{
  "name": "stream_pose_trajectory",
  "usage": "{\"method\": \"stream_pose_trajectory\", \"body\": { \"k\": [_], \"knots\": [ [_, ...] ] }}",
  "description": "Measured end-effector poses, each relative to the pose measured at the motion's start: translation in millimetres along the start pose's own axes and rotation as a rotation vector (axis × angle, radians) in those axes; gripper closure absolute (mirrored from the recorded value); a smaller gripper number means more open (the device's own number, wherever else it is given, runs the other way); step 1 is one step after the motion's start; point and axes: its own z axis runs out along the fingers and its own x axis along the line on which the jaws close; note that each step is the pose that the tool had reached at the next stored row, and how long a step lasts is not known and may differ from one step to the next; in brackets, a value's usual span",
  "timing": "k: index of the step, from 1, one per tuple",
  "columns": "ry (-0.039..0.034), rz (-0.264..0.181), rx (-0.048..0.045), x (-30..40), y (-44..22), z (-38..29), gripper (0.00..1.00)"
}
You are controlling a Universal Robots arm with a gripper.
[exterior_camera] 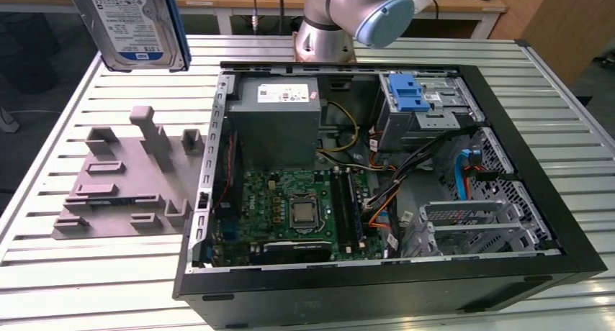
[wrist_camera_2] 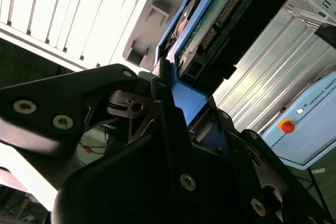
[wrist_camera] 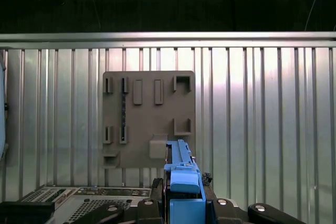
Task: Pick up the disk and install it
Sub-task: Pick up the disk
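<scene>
The gripper (wrist_camera_2: 177, 104) has its jaws closed almost together on the disk (exterior_camera: 135, 25). The black fingers (wrist_camera_2: 163, 124) press from both sides on one end of the blue carrier frame (wrist_camera_2: 191, 100), and the drive hangs free of any support. It is held upright in the air, clear of the worktop (exterior_camera: 115, 273), up toward the far corner on the exterior view's left. In the first wrist view it shows edge-on above the grey fixture plate (wrist_camera: 148, 114), which lies flat on the slats near the worktop's edge on the exterior view's left. The open computer case (exterior_camera: 384, 291) covers the middle of the worktop and its side on the exterior view's right, reaching close to the near edge. Inside it are a grey power supply box (exterior_camera: 279, 126) against the far wall, a green motherboard (exterior_camera: 288, 209) below that, loose cables, and a metal drive cage (exterior_camera: 447, 104) in the far corner with a blue latch (exterior_camera: 407, 93) on top. The disk's face is silver metal with a white-and-blue label. In the second wrist view its other side shows a green circuit board and a row of connector pins.
</scene>
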Motion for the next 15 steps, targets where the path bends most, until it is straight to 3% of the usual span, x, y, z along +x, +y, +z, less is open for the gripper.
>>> {"method": "stream_pose_trajectory", "body": {
  "k": [10, 12, 15],
  "knots": [
    [0.0, 0.0, 0.0001, 0.0, -2.3, 0.0, 0.64],
    [0.0, 0.0, 0.0, -0.1, -9.0, -0.2, 0.64],
    [0.0, 0.0, 0.0, -0.1, -9.4, -0.2, 0.64]
  ]
}}
